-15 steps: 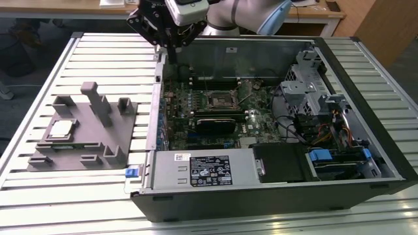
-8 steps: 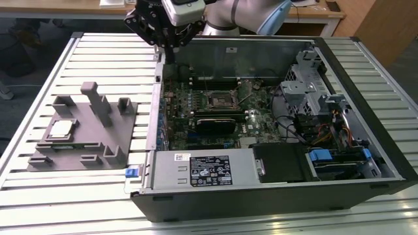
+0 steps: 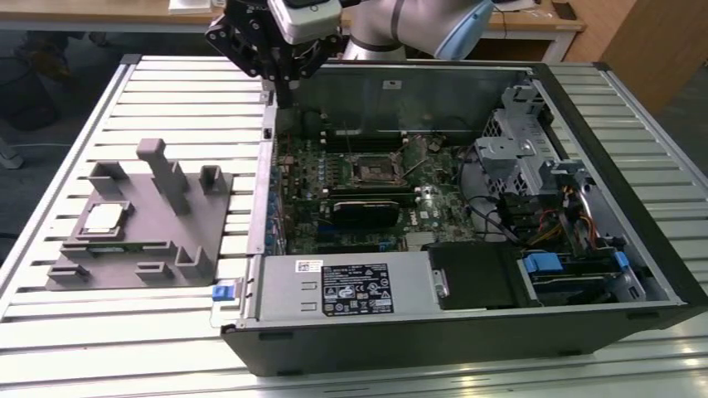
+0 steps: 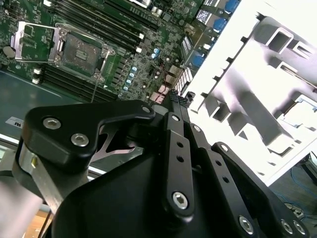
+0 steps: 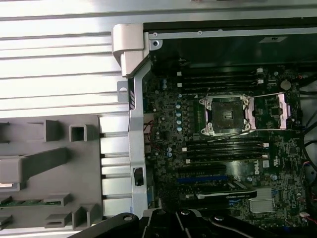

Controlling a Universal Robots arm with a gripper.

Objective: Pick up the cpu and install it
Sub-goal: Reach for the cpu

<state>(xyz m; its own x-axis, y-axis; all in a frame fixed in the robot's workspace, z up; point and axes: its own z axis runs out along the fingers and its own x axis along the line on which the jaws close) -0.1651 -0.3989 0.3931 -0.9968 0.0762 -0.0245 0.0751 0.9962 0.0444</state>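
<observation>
The cpu (image 3: 103, 217), a small silvery square, lies flat in a recess of the grey tray (image 3: 166, 249) on the exterior view's left, beside the open computer case. My gripper (image 3: 285, 83) hangs above the case's far left corner, shut with nothing in it, well away from the cpu. Its black linkage and fingertips (image 4: 174, 96) show in the second wrist view. The motherboard socket (image 3: 374, 170) sits mid-board with its metal load plate swung open, and it appears in both wrist views (image 4: 79, 49) (image 5: 228, 115). The overexposed tray (image 4: 257, 74) is to one side.
The black computer case (image 3: 465, 332) lies open on a slatted metal table (image 3: 177, 91). Inside are a power supply (image 3: 348, 286), drive cages (image 3: 520, 141) and cables. Upright grey posts (image 3: 166, 174) rise from the tray. A green memory stick (image 5: 20, 202) rests in a tray slot.
</observation>
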